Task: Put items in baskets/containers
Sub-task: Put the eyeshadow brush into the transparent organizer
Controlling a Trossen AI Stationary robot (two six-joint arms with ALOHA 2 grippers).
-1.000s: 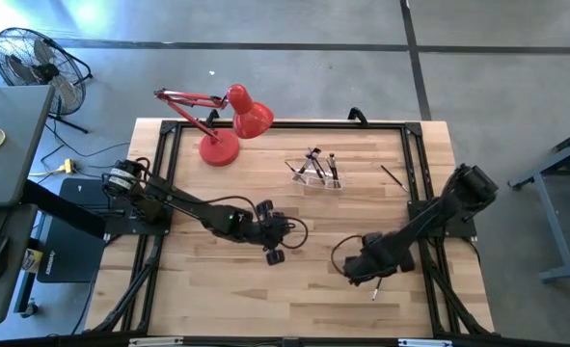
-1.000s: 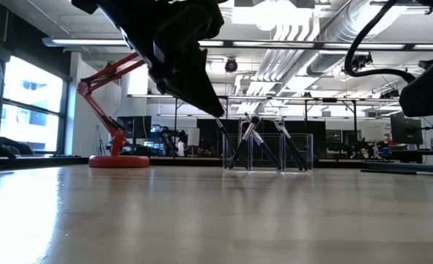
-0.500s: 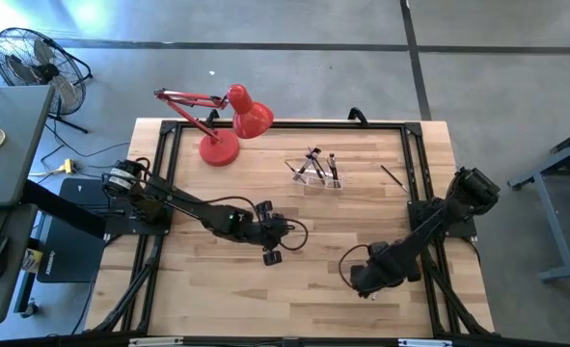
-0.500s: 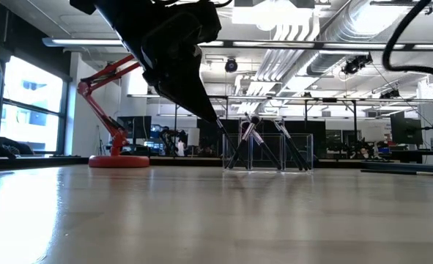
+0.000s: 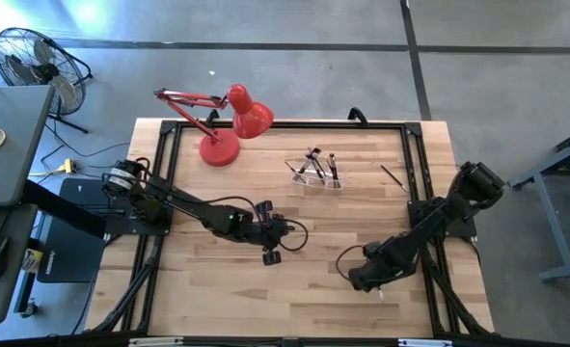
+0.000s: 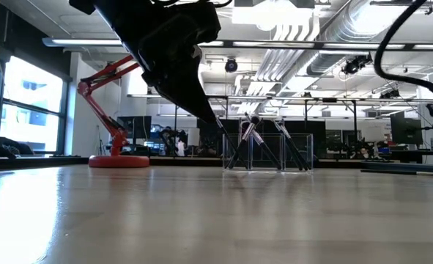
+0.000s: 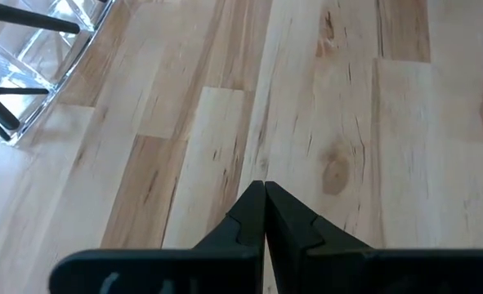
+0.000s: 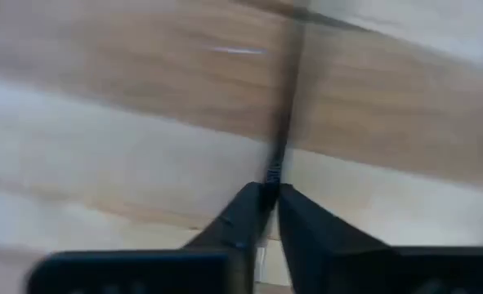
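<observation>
My right end effector (image 8: 270,196) has pinched down on a thin, light, stiff brush (image 8: 283,106) lying flat on the desk (image 5: 294,299) near its front right, gripped mid-handle, likely slippery; left end effector (image 7: 263,196) is closed, empty

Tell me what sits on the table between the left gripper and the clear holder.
Nothing: in the high view the stretch between the left gripper and the clear holder is bare wood. The left wrist view shows the same, with the holder at its edge.
</observation>
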